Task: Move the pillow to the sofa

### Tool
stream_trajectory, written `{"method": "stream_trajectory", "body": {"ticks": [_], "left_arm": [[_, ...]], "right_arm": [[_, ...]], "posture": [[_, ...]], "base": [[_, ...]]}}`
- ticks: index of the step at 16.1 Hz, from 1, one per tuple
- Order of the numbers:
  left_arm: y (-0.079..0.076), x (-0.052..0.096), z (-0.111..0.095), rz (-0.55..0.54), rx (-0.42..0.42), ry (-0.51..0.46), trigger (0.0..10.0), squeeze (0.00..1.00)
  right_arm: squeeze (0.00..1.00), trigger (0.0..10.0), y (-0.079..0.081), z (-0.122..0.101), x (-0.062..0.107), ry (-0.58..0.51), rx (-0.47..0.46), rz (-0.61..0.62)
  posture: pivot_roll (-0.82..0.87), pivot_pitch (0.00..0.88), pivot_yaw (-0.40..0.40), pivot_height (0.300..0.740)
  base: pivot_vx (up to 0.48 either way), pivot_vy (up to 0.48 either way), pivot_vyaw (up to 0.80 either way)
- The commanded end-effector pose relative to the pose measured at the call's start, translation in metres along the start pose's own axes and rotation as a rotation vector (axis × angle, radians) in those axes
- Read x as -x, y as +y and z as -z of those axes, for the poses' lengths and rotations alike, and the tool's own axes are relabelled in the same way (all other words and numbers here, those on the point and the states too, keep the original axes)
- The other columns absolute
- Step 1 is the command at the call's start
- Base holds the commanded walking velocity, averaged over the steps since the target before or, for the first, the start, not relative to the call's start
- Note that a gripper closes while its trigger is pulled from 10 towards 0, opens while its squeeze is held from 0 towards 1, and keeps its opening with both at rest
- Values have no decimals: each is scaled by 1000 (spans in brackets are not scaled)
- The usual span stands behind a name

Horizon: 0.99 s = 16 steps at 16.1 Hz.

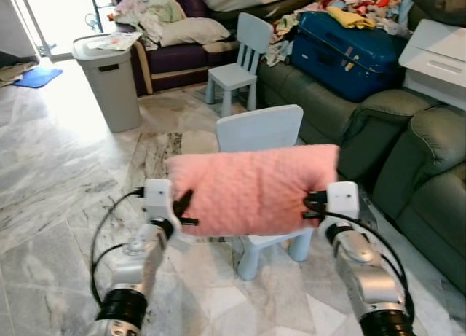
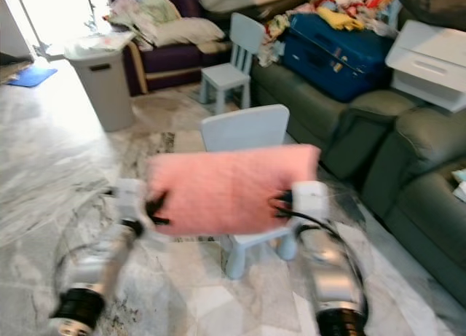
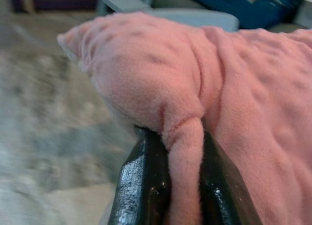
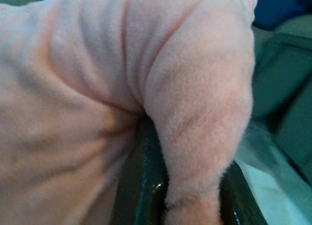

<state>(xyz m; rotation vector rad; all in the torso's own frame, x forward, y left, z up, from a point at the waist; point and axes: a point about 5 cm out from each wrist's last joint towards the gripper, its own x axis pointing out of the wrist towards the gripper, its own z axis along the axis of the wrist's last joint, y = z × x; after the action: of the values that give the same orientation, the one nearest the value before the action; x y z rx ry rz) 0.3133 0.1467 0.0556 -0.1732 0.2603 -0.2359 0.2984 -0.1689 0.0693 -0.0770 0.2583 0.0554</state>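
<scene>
Both silver arms reach up from the bottom of my head view, and between them I have the pink pillow (image 1: 251,190) held up in the air, stretched sideways in front of me. My left claw (image 1: 186,211) pinches the pillow's left edge; in the left wrist view a fold of pink fleece sits squeezed between the two black fingers (image 3: 141,186). My right claw (image 1: 312,205) pinches the right edge the same way, with a bunched ridge of fabric clamped between its fingers (image 4: 139,186). Just behind the pillow stands a small pale blue chair (image 1: 261,128) on the marble floor (image 1: 58,205), its backrest showing above the pillow's top edge. To my right runs the dark green sofa (image 1: 408,154), with a blue suitcase (image 1: 342,48) and a heap of clothes lying on its far end. Farther back I see a second pale blue chair (image 1: 240,63) and a grey bin (image 1: 111,81).
</scene>
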Motion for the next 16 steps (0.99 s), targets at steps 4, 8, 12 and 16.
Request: {"method": "stream_trajectory", "body": {"ticks": [4,8,12,16], "left_arm": [[-11,-4,-12,70,-65,-64,10000,0],[-12,-5,-9,78,-53,-39,10000,0],[-14,-4,-5,101,-23,-25,10000,0],[-14,-3,-4,103,-25,-27,10000,0]], "right_arm": [[0,10000,-9,-9,-1,-25,12,27],[0,10000,-8,-9,-1,-24,10,27],[0,10000,-7,-9,0,-22,9,28],[0,10000,-7,-8,1,-20,9,27]], "posture": [[-88,11,6,740],[-88,11,6,740],[-88,15,9,740],[-90,16,8,740]], "base": [[0,0,0],[0,0,-730],[0,0,-769],[0,0,-769]]}}
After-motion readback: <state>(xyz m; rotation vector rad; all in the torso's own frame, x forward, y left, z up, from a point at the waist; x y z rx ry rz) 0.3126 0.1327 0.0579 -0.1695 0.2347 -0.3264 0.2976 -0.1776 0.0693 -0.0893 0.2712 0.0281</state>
